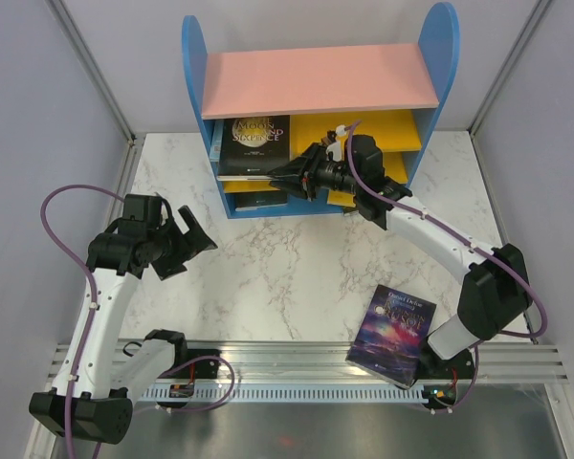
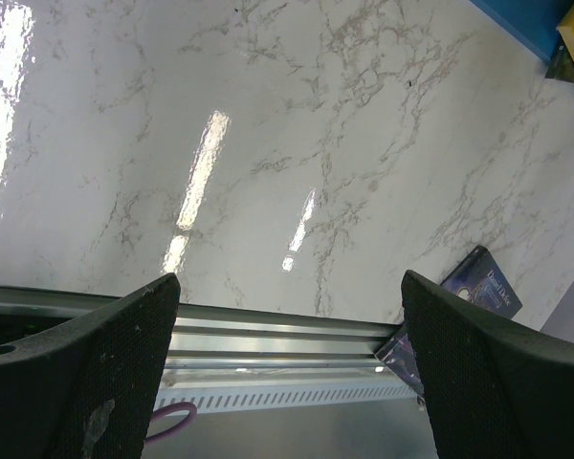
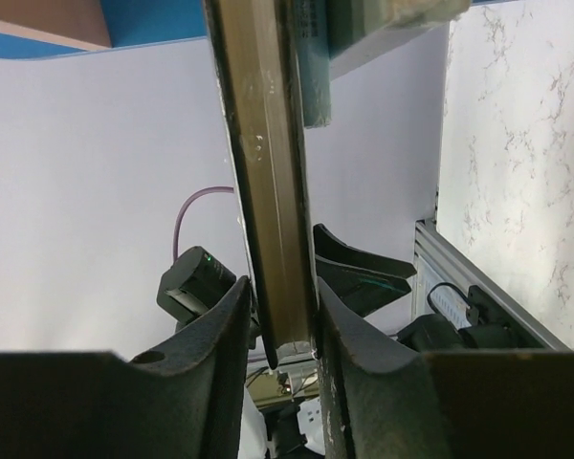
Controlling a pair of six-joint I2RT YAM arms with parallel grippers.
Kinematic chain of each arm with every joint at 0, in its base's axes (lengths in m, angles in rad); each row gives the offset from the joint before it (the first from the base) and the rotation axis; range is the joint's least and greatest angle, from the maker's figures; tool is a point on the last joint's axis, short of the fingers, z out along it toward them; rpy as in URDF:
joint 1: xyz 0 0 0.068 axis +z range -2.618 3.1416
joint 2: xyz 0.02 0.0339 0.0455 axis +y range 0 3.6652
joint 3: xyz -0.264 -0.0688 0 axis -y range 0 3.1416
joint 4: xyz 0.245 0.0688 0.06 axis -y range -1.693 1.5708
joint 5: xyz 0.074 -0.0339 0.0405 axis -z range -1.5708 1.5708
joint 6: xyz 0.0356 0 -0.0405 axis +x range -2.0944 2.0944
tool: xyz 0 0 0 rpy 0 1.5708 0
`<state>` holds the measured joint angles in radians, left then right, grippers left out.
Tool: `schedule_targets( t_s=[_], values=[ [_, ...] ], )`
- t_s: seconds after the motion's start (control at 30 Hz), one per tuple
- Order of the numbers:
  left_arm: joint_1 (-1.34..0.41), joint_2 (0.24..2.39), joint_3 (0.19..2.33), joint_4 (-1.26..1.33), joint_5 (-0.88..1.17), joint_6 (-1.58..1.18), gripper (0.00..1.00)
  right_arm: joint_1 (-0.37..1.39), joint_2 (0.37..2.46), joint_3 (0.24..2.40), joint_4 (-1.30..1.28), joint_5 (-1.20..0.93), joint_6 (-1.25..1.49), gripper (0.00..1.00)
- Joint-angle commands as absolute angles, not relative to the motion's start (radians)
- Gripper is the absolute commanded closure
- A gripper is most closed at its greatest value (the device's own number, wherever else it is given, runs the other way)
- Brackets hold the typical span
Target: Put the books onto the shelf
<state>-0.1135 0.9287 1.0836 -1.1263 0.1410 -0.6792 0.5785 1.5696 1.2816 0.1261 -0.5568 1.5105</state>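
The shelf (image 1: 320, 81) stands at the back with blue sides, a pink top and yellow boards. A black book with a gold moon (image 1: 258, 142) leans on its upper board, and another dark book (image 1: 258, 199) lies below. My right gripper (image 1: 285, 175) reaches into the shelf at the black book's lower edge. In the right wrist view the gripper (image 3: 279, 292) is shut on a thin olive-edged book (image 3: 268, 191) seen edge-on. A blue-purple galaxy book (image 1: 394, 333) lies on the table's near right. My left gripper (image 1: 189, 247) hovers open and empty over the left side.
The left wrist view shows its open gripper (image 2: 289, 287) over marble, with the metal rail (image 2: 287, 349) at the near edge and the galaxy book (image 2: 483, 287) to the right. A teal book edge (image 3: 313, 67) sits beside the gripped one. White walls enclose the table.
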Motion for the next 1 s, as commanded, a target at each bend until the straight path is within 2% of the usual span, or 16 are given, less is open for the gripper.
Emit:
schedule_targets(
  t_s=[0.0, 0.47, 0.87, 0.97],
  values=[
    [-0.117, 0.920, 1.094, -1.101, 0.156, -0.657, 0.02, 0.574, 1.555, 1.315, 0.141, -0.558, 1.493, 0.64],
    [-0.117, 0.922, 1.095, -1.101, 0.155, -0.653, 0.02, 0.575, 1.710, 1.500, 0.133, -0.557, 1.496, 0.72],
    [-0.118, 0.916, 1.098, -1.106, 0.150, -0.649, 0.02, 0.574, 1.841, 1.631, 0.141, -0.537, 1.539, 0.73],
    [-0.118, 0.913, 1.097, -1.106, 0.150, -0.649, 0.02, 0.571, 1.848, 1.629, 0.150, -0.531, 1.551, 0.69]
  ],
)
